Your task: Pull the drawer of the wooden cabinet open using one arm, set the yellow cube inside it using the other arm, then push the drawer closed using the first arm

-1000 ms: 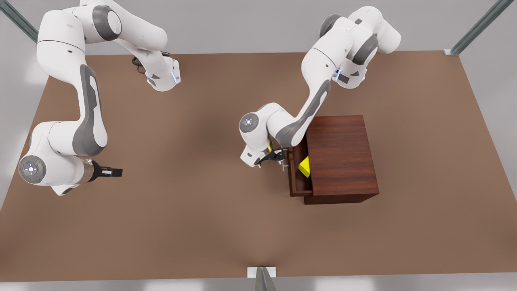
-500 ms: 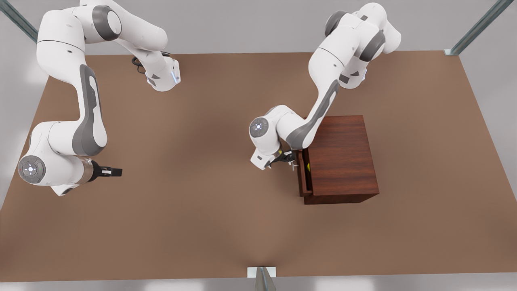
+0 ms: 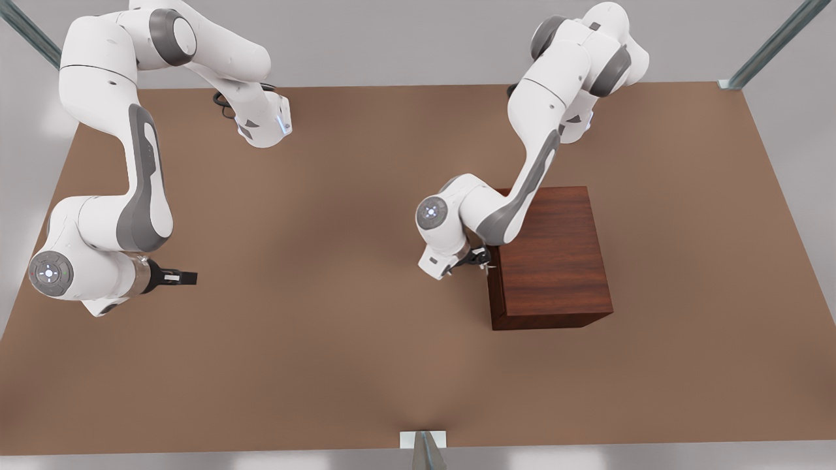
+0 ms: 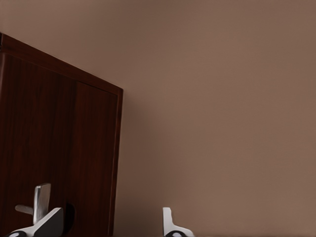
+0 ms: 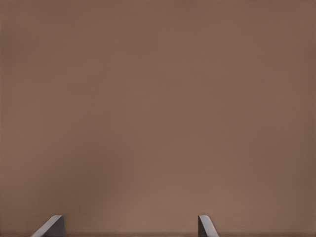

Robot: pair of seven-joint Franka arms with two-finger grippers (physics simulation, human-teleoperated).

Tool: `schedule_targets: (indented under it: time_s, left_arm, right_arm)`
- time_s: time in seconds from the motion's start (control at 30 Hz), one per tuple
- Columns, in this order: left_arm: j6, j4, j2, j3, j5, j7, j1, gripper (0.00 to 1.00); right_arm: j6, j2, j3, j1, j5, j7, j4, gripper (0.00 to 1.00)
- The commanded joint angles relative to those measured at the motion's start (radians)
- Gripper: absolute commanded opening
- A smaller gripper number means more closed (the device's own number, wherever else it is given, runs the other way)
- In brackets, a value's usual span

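Jaws parted on both: left gripper [image 3: 482, 260] against the shut drawer [image 4: 94, 163] of the one wooden cabinet [image 3: 550, 256], right gripper [image 3: 186, 279] waiting well apart over the bare table [image 3: 313, 365]. Handle [image 4: 39, 200] just beside a left fingertip [image 4: 47, 224], seen from the left wrist.

Front view looks steeply down; left wrist view, close, shares its wooden cabinet [image 3: 552, 258], probably its front.

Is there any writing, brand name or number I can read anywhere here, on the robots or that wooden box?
None to read. The wooden cabinet and table are plain. The arms bear only small marks, no readable letters, on the wrist by the left gripper and near the right gripper.
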Motion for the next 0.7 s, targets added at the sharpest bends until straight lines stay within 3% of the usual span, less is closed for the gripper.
schedule_targets:
  time_s: [0.0, 0.13, 0.17, 0.23, 0.27, 0.3, 0.33, 0.37, 0.4, 0.53, 0.67]
  left_arm:
    - [-0.002, -0.001, -0.003, 0.0, 0.002, 0.013, 0.005, 1.0]
    - [0.005, 0.015, -0.029, 0.0, -0.006, -0.003, 0.006, 1.0]
    - [-0.006, 0.025, -0.096, 0.003, -0.049, -0.015, 0.008, 1.0]
    - [-0.253, 0.127, -0.217, 0.003, -0.119, 0.084, 0.049, 1.0]
    - [-0.449, 0.156, -0.297, 0.006, -0.129, 0.53, 0.138, 1.0]
    - [-0.486, 0.154, -0.339, 0.006, -0.152, 0.836, 0.264, 1.0]
    - [-0.477, 0.141, -0.354, 0.002, -0.264, 0.879, 0.402, 1.0]
    - [-0.179, -0.193, -0.55, 0.006, -0.3, 0.885, 0.466, 1.0]
    - [0.028, -0.435, -0.655, 0.017, -0.327, 0.99, 0.509, 1.0]
    - [-0.285, -0.025, -0.443, 0.017, -0.319, 0.918, 0.503, 1.0]
    - [-0.285, -0.025, -0.44, 0.02, -0.325, 0.913, 0.506, 1.0]
  right_arm:
    - [0.0, -0.001, 0.001, 0.0, 0.001, -0.004, 0.0, 1.0]
    - [0.0, -0.001, 0.001, 0.0, 0.001, -0.004, 0.0, 1.0]
    - [0.0, -0.001, 0.001, 0.0, 0.001, -0.004, 0.002, 1.0]
    - [0.0, -0.001, 0.001, 0.0, 0.001, -0.004, 0.002, 1.0]
    - [0.0, -0.001, -0.001, 0.0, 0.001, -0.004, 0.002, 1.0]
    - [0.0, -0.001, 0.001, 0.0, 0.001, -0.004, 0.0, 1.0]
    - [0.0, -0.001, 0.001, 0.0, 0.001, -0.004, 0.002, 1.0]
    - [0.0, -0.001, -0.001, 0.0, 0.001, -0.004, 0.002, 1.0]
    - [0.0, -0.001, -0.001, 0.0, 0.001, -0.004, 0.0, 1.0]
    - [0.0, -0.001, -0.001, -0.001, 0.001, -0.004, 0.002, 1.0]
    - [0.0, -0.001, -0.001, -0.001, 0.001, -0.004, 0.002, 1.0]
